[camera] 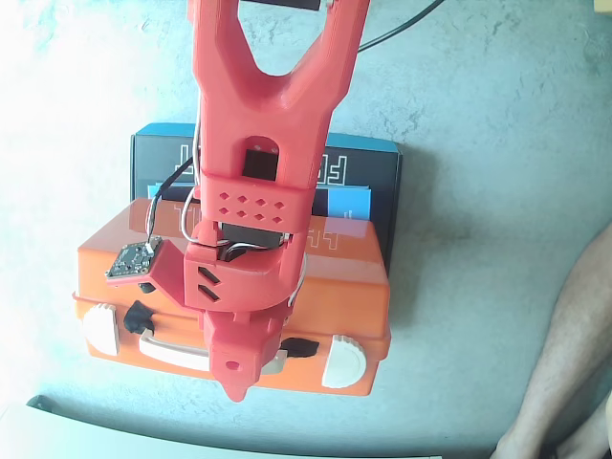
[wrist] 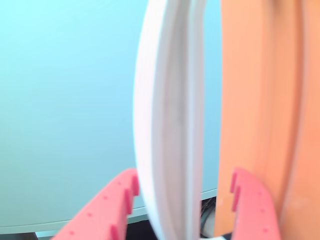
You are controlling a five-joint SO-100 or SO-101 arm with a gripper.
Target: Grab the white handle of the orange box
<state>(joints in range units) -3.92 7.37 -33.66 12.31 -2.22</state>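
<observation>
The orange box (camera: 335, 277) lies on a black and blue box on the floor with its white handle (camera: 172, 349) on its front side. My red gripper (camera: 239, 368) points down over the middle of the handle and hides that part. In the wrist view the white handle (wrist: 167, 125) runs up between my two fingers. The gripper (wrist: 182, 187) is open around it. The left finger (wrist: 117, 200) sits against the handle. The right finger (wrist: 247, 200) stands a little apart from it, next to the orange box wall (wrist: 255, 90).
A black and blue box (camera: 368, 172) lies behind and partly under the orange box. White latches (camera: 100, 330) (camera: 344, 366) sit at either end of the front side. A person's limb (camera: 574, 354) is at the right edge. A pale table edge (camera: 96, 430) runs along the bottom left.
</observation>
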